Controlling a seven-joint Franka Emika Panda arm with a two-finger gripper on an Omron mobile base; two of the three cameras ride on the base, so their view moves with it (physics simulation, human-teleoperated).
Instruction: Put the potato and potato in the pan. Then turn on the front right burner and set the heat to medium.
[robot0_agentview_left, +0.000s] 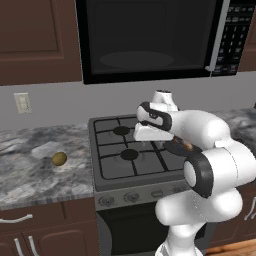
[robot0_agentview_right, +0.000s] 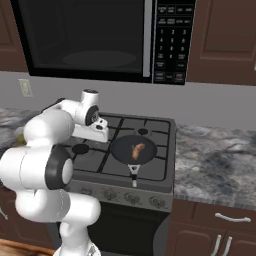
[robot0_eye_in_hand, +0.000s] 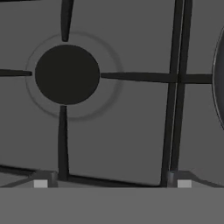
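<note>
While the gripper (robot0_eye_in_hand: 112, 183) is held above the stove grate (robot0_eye_in_hand: 175, 87), its jaws are spread wide and nothing is gripped or touched. The orange-brown potato (robot0_agentview_right: 137, 150) is seen lying in the pan (robot0_agentview_right: 120, 150) on the stove. The olive-yellow potato (robot0_agentview_left: 59, 159) is left on the counter (robot0_agentview_left: 30, 175), well apart.

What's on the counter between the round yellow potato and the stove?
Nothing: in the left base view, bare marbled counter runs from the round potato to the left edge of the stove.
</note>
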